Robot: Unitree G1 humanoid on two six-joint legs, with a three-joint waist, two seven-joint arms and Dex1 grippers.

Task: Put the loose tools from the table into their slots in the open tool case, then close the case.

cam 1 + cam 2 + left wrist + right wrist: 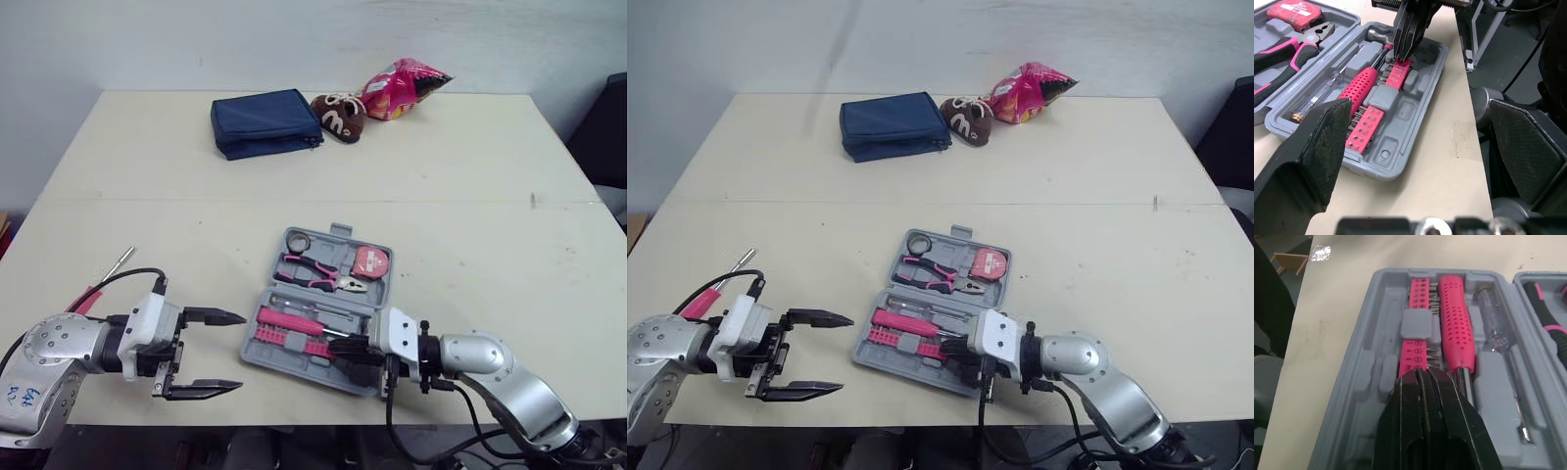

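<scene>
The open grey tool case [255, 357] lies near the table's front edge. Its far half holds pink-handled pliers [318, 274], a pink tape measure [370, 260] and a black tape roll [297, 239]. The near half holds a pink-handled hammer [1454, 328], pink bit strips [1418, 293] and a clear tester pen [1493, 330]. My right gripper [338, 350] is shut, its tips over the bit strip at the case's near right. Left of the case my left gripper [242, 351] is open and empty. A loose pink-handled tool [103, 279] with a metal tip lies by my left arm.
At the table's far side lie a navy pouch [265, 121], a brown plush item [339, 115] and a pink snack bag [402, 86]. The case sits close to the front table edge [294, 416]. A dark chair [609, 127] stands off the right side.
</scene>
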